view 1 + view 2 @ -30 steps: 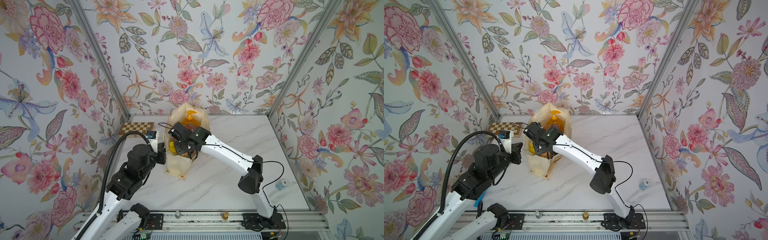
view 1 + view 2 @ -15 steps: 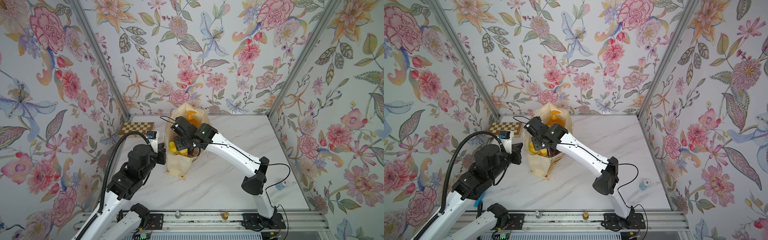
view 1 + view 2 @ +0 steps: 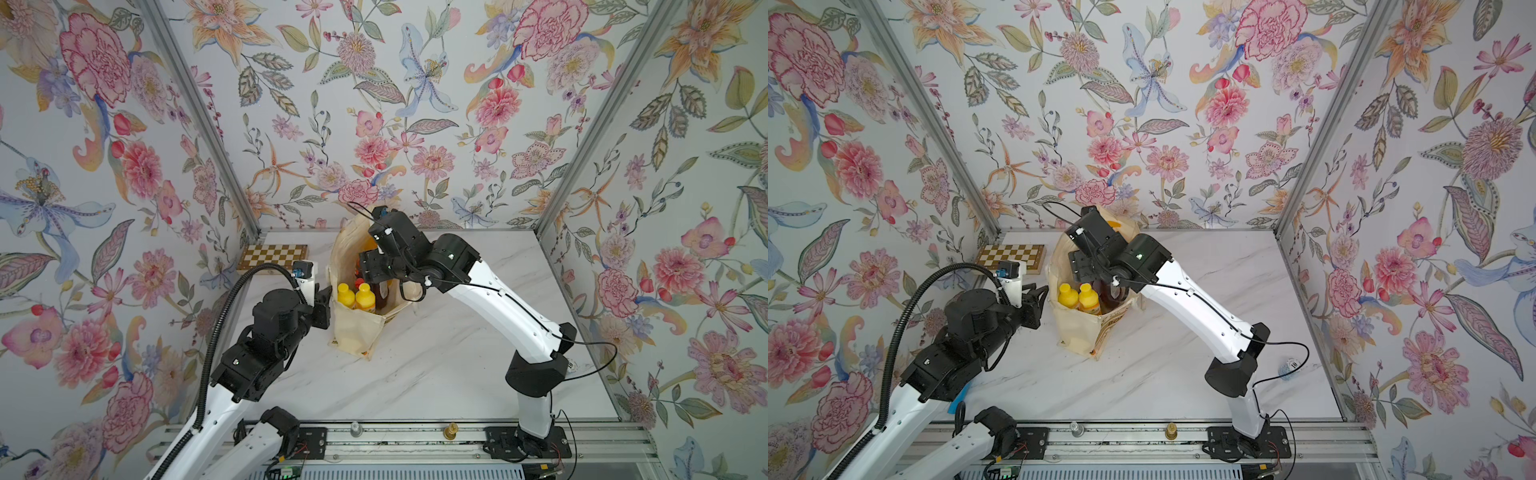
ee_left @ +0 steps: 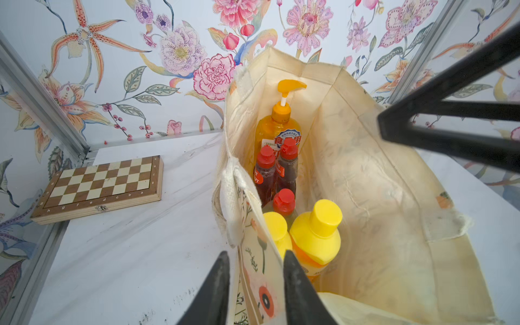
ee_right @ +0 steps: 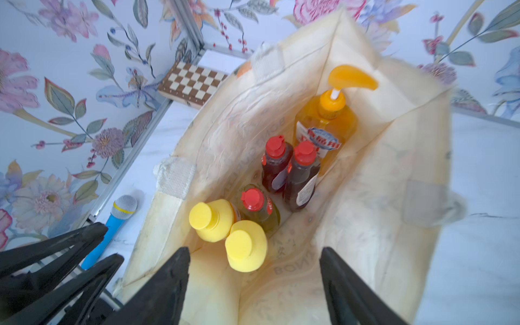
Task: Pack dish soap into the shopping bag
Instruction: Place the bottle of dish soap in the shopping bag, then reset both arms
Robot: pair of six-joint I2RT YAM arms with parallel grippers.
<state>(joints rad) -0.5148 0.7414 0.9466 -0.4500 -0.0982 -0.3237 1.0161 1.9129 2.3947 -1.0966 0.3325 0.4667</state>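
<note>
1. Since a second ago the right arm (image 3: pixel 498 303) has lifted out of the shopping bag (image 3: pixel 357 332), and the right fingers (image 5: pixel 166 287) and left fingers (image 4: pixel 298 287) have both widened.
2. On the tabletop (image 3: pixel 436 374) the bag stands upright, mouth open.
3. All six dish soap bottles stand inside: the pump bottle (image 5: pixel 323 123) is toward the back wall, then two dark-red bottles (image 5: pixel 274 166), the olive-green bottle (image 5: pixel 259 208), and two yellow-capped bottles (image 5: pixel 213 222) nearest the robot.
4. Right fingers hang wide apart above the mouth, holding nothing.
5. Left fingers stand slightly parted astride the bag's side wall; the cloth looks loose between them.
6. I judge that releasing is the step in hand: lift the left fingers straight off the rim, slowly, so the cloth does not snag.
</note>
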